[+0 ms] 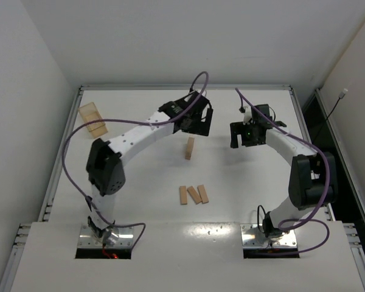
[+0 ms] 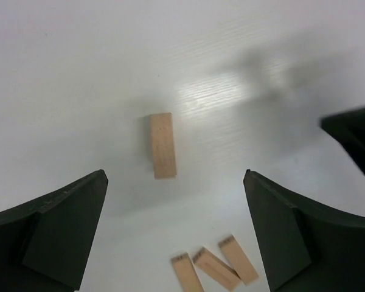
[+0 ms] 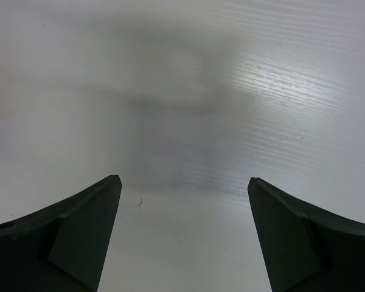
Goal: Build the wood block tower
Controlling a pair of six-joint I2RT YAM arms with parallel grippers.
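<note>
The left arm arches over mid-table, its gripper [image 1: 193, 128] pointing down, jaws spread wide above the tower [image 1: 189, 148] (a low stack of wood blocks lying flat) without touching it. The right gripper [image 3: 182, 182] hangs open and empty nearby. Three loose blocks [image 1: 193, 194] lie nearer the bases.

You've got the tower [image 1: 189, 148] as a low stack of flat-lying blocks, narrow, light tan, plain. 3 loose wood blocks [image 1: 194, 194] lie flat in a row toward the near edge, apart from it: left one straight, middle & right ones angled, v. close together.
</note>
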